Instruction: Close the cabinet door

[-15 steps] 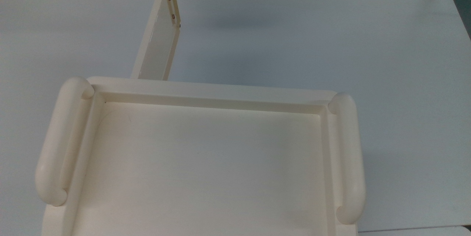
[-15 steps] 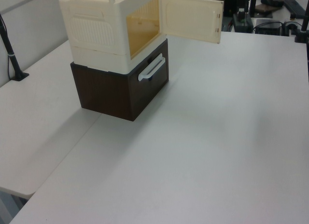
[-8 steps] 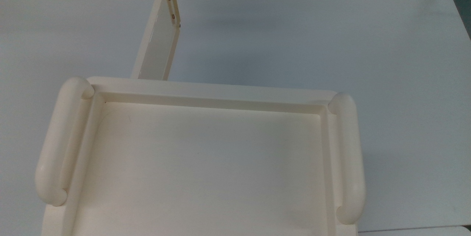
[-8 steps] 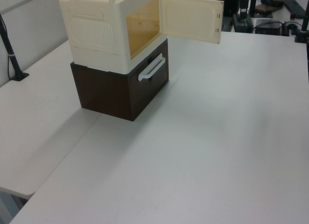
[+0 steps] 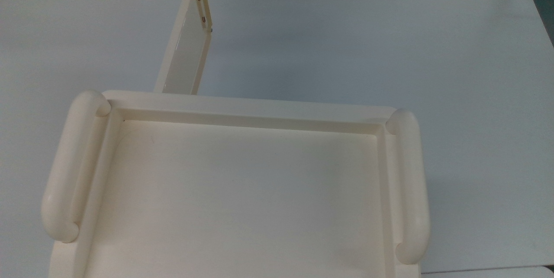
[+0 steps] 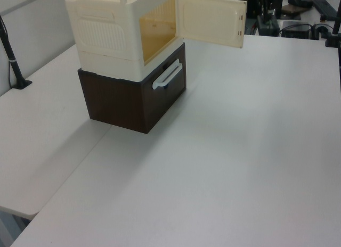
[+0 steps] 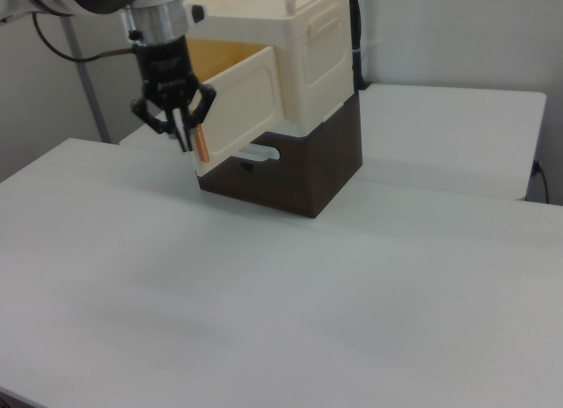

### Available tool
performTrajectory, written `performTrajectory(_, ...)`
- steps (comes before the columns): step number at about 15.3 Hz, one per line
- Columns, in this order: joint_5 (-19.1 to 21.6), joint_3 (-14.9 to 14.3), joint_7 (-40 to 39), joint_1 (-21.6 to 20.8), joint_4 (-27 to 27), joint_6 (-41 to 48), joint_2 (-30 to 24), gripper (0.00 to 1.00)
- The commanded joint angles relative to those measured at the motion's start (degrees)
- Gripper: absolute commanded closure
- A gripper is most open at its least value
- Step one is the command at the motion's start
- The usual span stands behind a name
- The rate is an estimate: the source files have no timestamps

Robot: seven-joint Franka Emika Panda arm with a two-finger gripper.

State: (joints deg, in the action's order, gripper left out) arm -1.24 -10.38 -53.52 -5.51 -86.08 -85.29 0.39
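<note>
The cabinet door [image 6: 211,19] is a glossy cream, its handle screws [image 5: 200,8] a small brownish copper, and its handle shows as an orange strip in the right view. The cabinet [image 6: 120,29] is the same cream with a ribbed side panel and an amber-yellow inside, set on a dark brown wood-grain drawer box [image 6: 133,100] with a white handle [image 6: 167,75]. The table [image 6: 224,151] is plain white, and the gripper [image 7: 182,118] is black under a silver and white wrist.
</note>
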Motion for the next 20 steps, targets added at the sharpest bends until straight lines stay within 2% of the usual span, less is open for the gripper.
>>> performTrajectory(1,-0.43,-1.57,-5.72,-0.30,0.39,-8.81,1.62,0.91)
performTrajectory(5,0.44,-2.89,-5.99,-0.38,0.56,-17.96,4.71,0.91)
performTrajectory(10,2.11,-2.36,-5.02,-2.22,0.74,-22.54,6.20,0.91)
performTrajectory(15,2.38,-1.92,1.92,-4.77,0.74,-25.79,7.08,0.95)
performTrajectory(20,2.38,-1.84,13.07,-8.99,0.74,-31.24,8.49,0.95)
